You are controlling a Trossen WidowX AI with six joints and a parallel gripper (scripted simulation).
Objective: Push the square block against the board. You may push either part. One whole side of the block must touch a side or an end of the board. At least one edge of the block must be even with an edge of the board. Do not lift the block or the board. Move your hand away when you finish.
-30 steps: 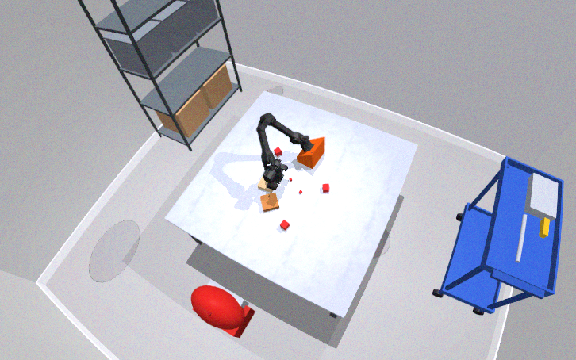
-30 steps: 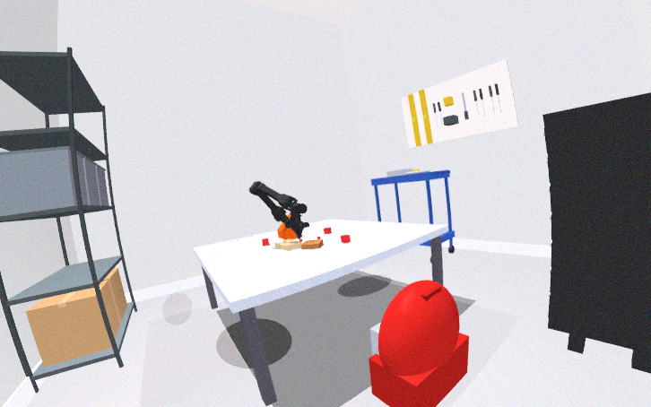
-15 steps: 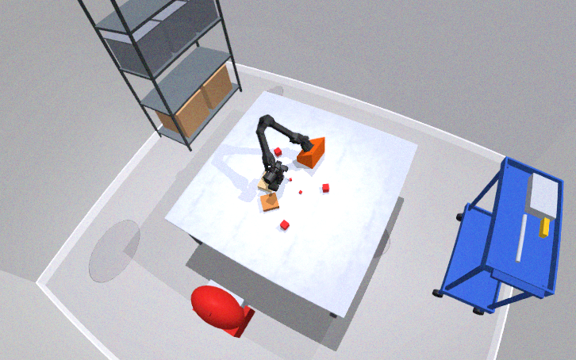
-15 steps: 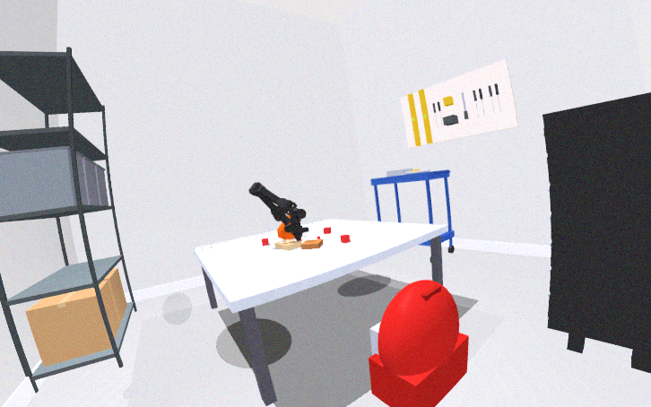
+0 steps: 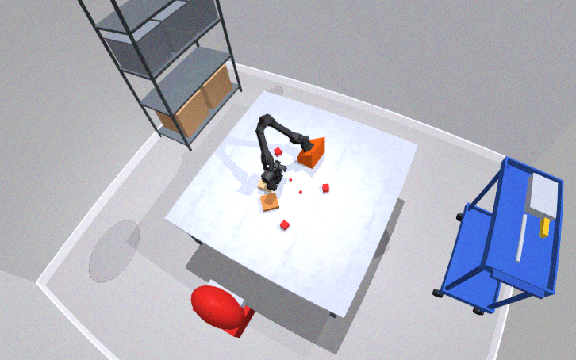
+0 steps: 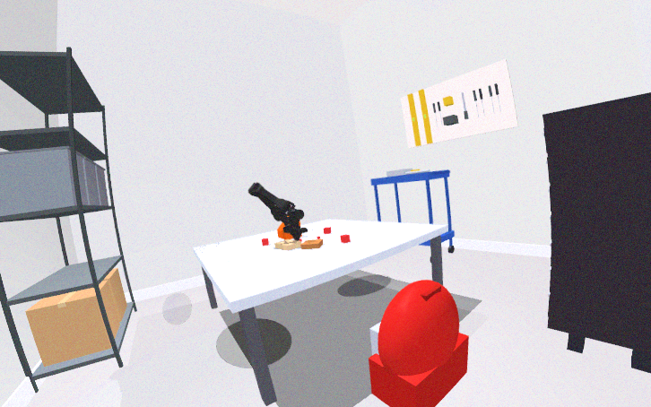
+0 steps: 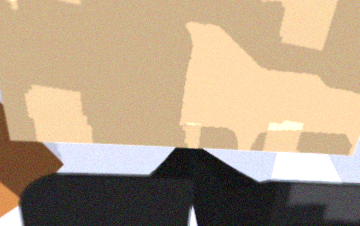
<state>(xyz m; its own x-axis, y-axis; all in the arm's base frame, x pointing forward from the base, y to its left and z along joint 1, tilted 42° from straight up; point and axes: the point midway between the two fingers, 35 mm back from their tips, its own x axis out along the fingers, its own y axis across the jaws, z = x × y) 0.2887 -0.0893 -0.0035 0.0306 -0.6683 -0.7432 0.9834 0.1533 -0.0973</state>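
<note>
Black claw (image 5: 273, 186) (image 6: 297, 238) (image 7: 185, 149), clenched on nothing, is low by the pale board (image 5: 263, 185) (image 6: 286, 246) (image 7: 125, 75), prob. to push it w/o lifting toward the square block (image 5: 269, 202) (image 6: 311, 245) (image 7: 25, 155) near board.

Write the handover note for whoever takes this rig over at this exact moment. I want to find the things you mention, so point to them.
Gripper (image 5: 271, 186) (image 6: 297, 238) (image 7: 185, 149): shut, nothing held, low over the pale board (image 5: 262, 185) (image 6: 287, 245) (image 7: 125, 70); contact with it can't be confirmed.
Square block (image 5: 269, 202) (image 6: 311, 244) (image 7: 25, 172): orange, flat on the table (image 5: 339, 254) (image 6: 288, 278), beside the board, set at an angle to it.
Done: both parts lie close together; no full side contact or even edge yet.
Left: square the block up to the board by pushing, line up an edge, lift neither, then move the gripper away.
</note>
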